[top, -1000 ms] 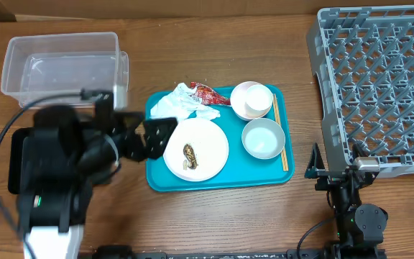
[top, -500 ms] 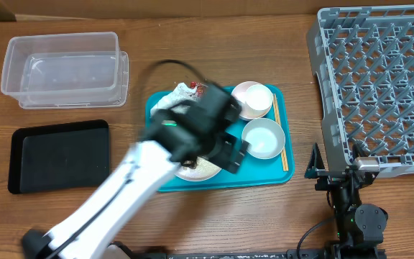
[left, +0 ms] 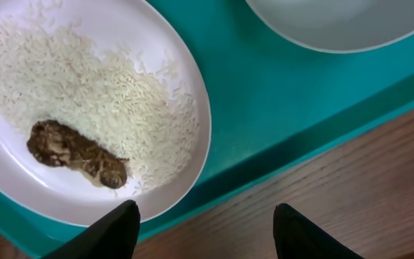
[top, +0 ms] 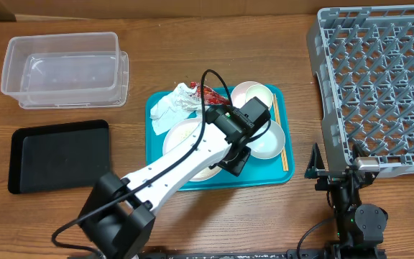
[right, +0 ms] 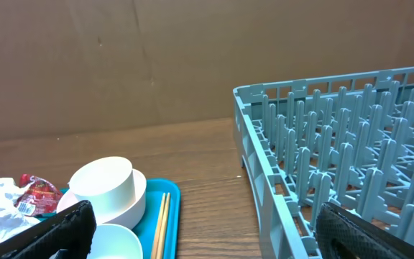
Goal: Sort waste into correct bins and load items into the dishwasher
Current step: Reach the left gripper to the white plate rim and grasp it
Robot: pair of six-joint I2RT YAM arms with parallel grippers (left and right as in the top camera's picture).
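My left gripper (top: 234, 160) is open and empty, low over the front of the teal serving tray (top: 264, 176), between the white plate (top: 180, 135) and the pale green bowl (top: 273, 140). In the left wrist view my open gripper (left: 203, 219) is over the tray's front edge, with the plate (left: 20, 173), its rice grains (left: 99, 86) and the brown food scrap (left: 77, 152) just ahead. The napkin (top: 169, 108) and red wrapper (top: 210, 93) lie at the tray's back, by the white bowl (top: 244, 93). Chopsticks (top: 284, 155) lie along the tray's right edge. My right gripper (top: 336, 171) is open and empty beside the grey dish rack (top: 383, 86).
The clear tub (top: 67, 68) stands at the back left, and the black tray (top: 60, 155) in front of it. The right wrist view shows the rack (right: 351, 144), the white bowl (right: 106, 188) and the chopsticks (right: 160, 223).
My left arm has swung from the teal tray's left edge rightward across the tray and now covers part of the plate. The right arm has not moved.
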